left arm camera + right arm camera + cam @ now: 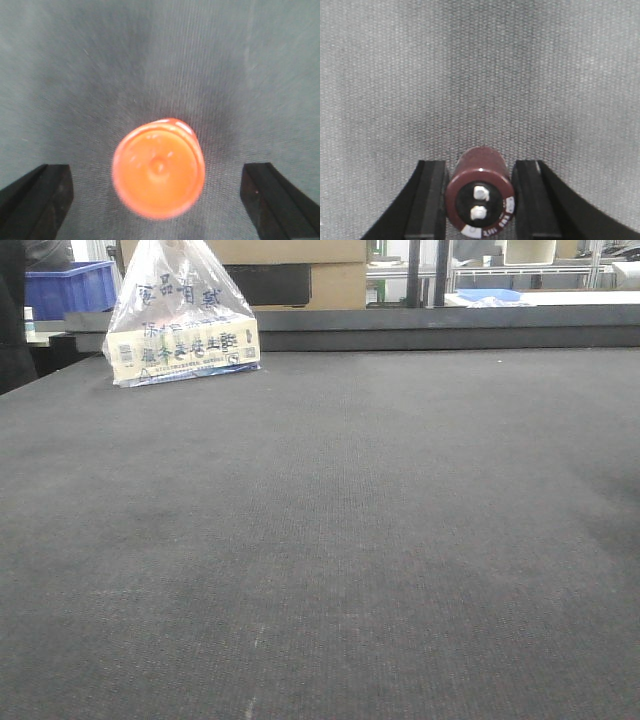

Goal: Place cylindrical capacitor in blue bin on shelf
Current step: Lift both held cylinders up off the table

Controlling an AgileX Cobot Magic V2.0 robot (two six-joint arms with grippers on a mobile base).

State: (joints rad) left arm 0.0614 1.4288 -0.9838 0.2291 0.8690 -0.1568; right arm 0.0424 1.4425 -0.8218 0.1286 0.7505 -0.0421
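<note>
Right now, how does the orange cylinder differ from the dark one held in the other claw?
The orange cylinder is bright, its top plain with a small central bump; the maroon capacitor is dark, with two metal terminals and white print. The orange cylinder sits free between the wide-open fingers of the left gripper; the maroon capacitor is pinched by the right gripper. Both are cylinders over the mat.

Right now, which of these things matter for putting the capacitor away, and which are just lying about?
Job: brown capacitor, right gripper gripping it.
Lying about: plastic bag, cardboard boxes, orange cylinder under the open left gripper.
</note>
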